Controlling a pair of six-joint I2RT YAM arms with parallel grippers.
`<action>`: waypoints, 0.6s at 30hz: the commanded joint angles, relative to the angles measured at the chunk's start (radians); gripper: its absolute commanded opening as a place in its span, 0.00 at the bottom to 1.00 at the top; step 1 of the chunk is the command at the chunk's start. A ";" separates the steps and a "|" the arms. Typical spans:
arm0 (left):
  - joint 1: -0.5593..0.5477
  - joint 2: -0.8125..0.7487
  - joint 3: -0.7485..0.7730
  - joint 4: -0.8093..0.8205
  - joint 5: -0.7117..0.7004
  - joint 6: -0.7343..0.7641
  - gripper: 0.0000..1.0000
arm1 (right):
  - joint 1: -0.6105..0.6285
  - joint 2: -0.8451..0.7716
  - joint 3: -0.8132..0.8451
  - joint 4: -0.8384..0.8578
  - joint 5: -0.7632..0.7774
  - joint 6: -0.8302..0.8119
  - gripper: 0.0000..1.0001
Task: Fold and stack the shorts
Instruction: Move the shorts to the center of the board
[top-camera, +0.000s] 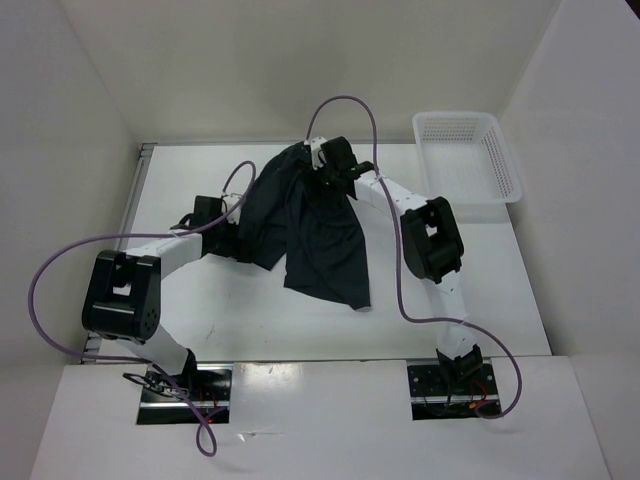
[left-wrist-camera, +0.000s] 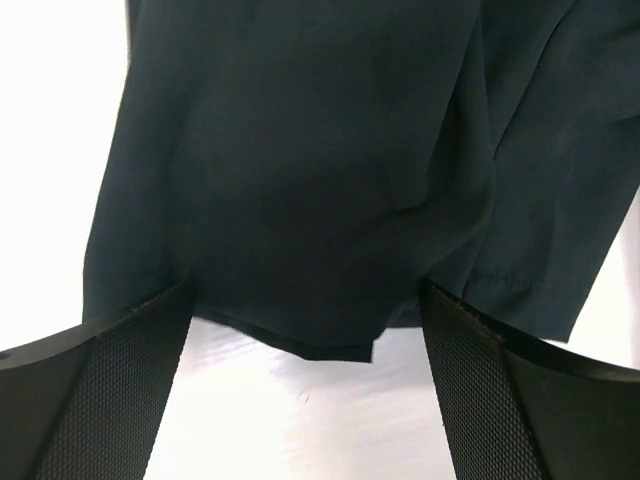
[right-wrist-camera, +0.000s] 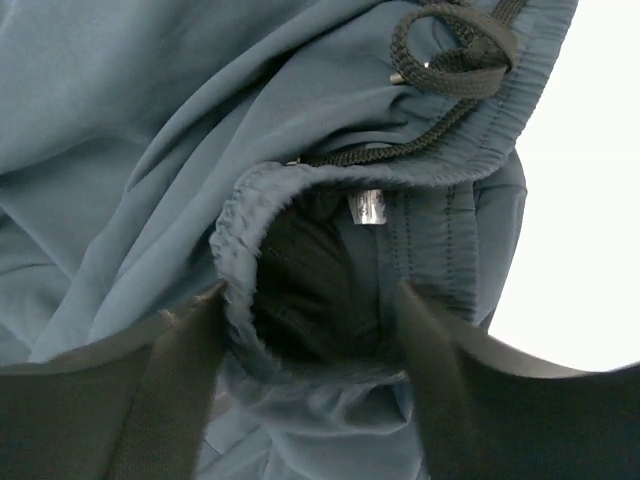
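Between the fingers of the left tool (left-wrist-camera: 305, 295), which stands wide open, we see a loose hem (left-wrist-camera: 300, 345) of the shorts (top-camera: 310, 230) hanging just off the table (top-camera: 220, 320). Nothing is pinched there. The cloth only drapes across the gap, at the centre left of the overhead view.

Up at the top centre of that view, the right tool (right-wrist-camera: 310, 295) straddles a bunched loop of the waistband (right-wrist-camera: 480, 130). Its left finger touches the ruffled elastic. The fingers stand well apart, and we cannot tell whether they have any real hold on it. A drawstring (right-wrist-camera: 450, 50) coils at the upper right of the wrist view.

From there the shorts spread down and to both sides across the middle of the table. They lie crumpled, one leg reaching toward the lower centre. A basket (top-camera: 505, 160) sits well apart at the upper right.

We judge the fabric to be light, thin and limp, with a smooth weave that may slide under the pads. It will sag and fold wherever it is unsupported, so one grip will not keep it flat.

The waistband is the thickest, firmest part and gives the surest hold. We would take it at its two ends, or pair one end with a hem corner. We would keep off the drawstring, which would pull free without moving the cloth.
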 joint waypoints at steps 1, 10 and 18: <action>-0.016 0.015 -0.006 0.099 0.021 0.004 1.00 | 0.008 0.030 0.065 0.062 0.018 -0.027 0.69; -0.045 0.070 0.034 0.097 0.042 0.004 0.03 | 0.008 -0.029 0.066 0.011 -0.014 -0.082 0.00; 0.028 0.169 0.210 0.209 -0.148 0.004 0.00 | -0.177 -0.328 -0.106 -0.219 -0.349 -0.221 0.00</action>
